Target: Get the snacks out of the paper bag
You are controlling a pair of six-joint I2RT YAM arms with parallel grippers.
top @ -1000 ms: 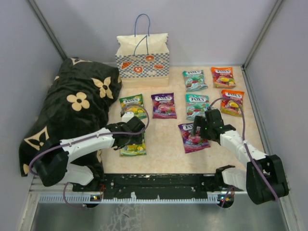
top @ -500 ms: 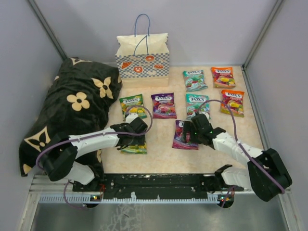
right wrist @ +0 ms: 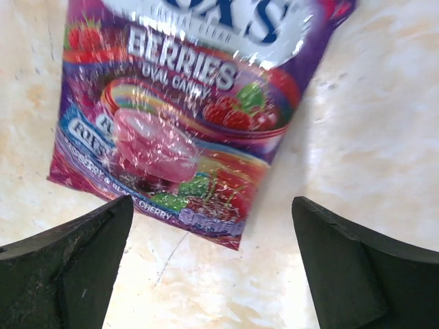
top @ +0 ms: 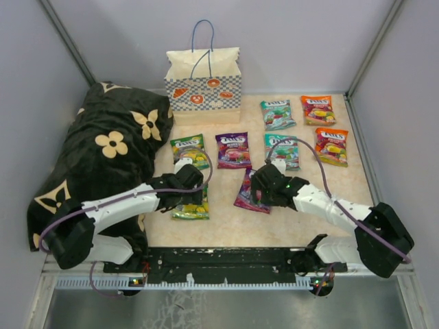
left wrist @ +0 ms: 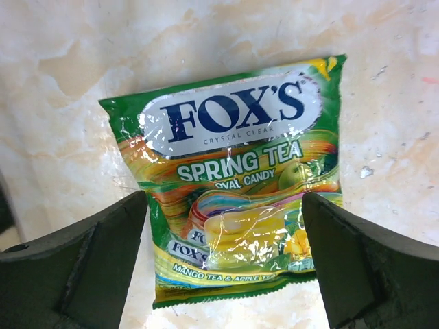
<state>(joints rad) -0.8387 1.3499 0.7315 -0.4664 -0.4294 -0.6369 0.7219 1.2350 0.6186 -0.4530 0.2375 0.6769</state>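
Left gripper [left wrist: 225, 264] gaping over green packet [left wrist: 233, 154], right gripper [right wrist: 212, 257] likewise, purple packet [right wrist: 188, 113]

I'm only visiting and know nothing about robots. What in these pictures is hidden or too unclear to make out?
- Inside of the paper bag: the top external view shows only its front and pinched top, so whether any snacks are left inside cannot be told.
- Green packet: in the top external view the left gripper and its arm cover most of it.
- Purple packet: in the right wrist view the picture's upper edge cuts off its brand name.
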